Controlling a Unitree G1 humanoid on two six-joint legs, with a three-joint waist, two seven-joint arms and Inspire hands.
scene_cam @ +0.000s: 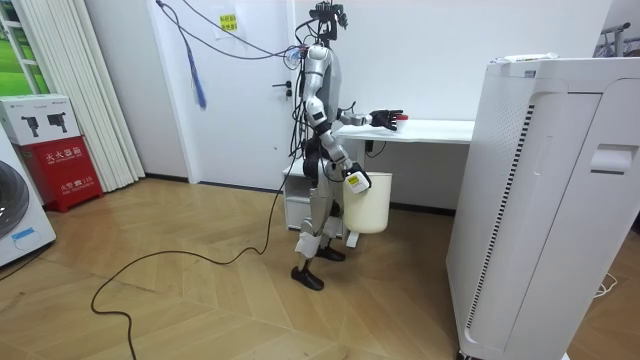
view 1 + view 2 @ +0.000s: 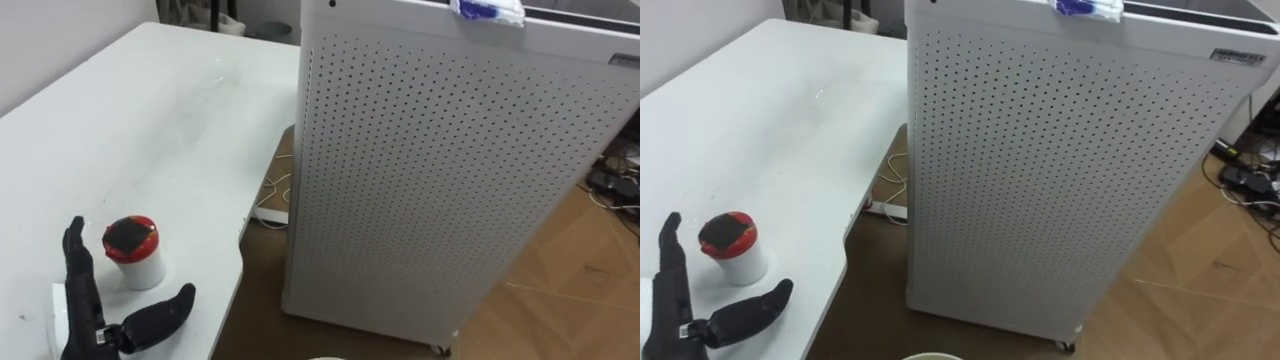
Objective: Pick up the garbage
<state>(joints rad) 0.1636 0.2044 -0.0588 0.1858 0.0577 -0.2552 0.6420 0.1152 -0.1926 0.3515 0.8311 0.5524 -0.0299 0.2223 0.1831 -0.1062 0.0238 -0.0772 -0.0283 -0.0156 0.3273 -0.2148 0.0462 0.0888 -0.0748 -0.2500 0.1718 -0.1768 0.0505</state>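
A small white cup with a red lid [image 2: 134,252] stands upright near the front edge of the white table [image 2: 150,120]. My left hand [image 2: 88,310] hovers just in front of the cup, open, with straight fingers and the thumb spread toward the table's edge. It does not touch the cup. In the room view my right hand [image 1: 354,180] hangs at my side and holds a white bin [image 1: 370,205] by its rim, off the floor. The bin's rim [image 2: 325,358] peeks in at the bottom of the left eye view.
A tall white perforated cabinet [image 2: 450,170] stands on the wooden floor close to the table's right, leaving a narrow gap. A blue and white item [image 2: 487,10] lies on top of it. A power strip and cables [image 2: 268,210] lie on the floor in the gap.
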